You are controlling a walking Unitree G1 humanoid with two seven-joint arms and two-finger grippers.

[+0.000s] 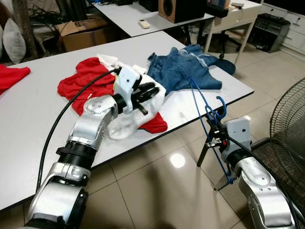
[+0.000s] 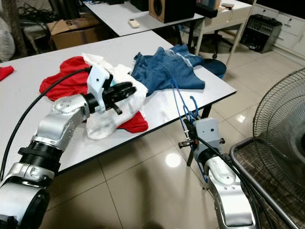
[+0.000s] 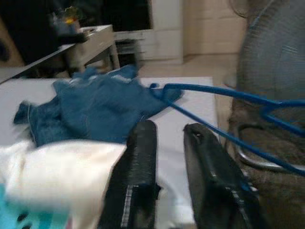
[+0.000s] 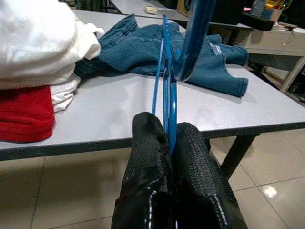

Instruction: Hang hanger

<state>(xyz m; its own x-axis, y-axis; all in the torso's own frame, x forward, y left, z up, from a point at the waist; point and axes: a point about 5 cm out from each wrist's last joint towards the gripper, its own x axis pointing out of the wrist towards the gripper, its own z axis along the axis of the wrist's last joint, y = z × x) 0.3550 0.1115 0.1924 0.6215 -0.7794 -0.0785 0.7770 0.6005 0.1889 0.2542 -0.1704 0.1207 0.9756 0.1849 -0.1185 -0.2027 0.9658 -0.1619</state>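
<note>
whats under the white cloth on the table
Red clothes lie under the white cloth, sticking out behind it and at its front edge, near the table rim. How far the red runs beneath is covered. The left end effector hovers over it.

white table (image 1: 43,102) | red shirt (image 1: 81,78), white cloth (image 1: 125,125), blue jeans (image 1: 178,69) on it | fan (image 1: 288,119) beside

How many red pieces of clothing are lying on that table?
2, as far as shows. One red garment lies bunched mid-table, partly under a white cloth by the left gripper; another sits at the table's far left edge. More could hide underneath.
</note>
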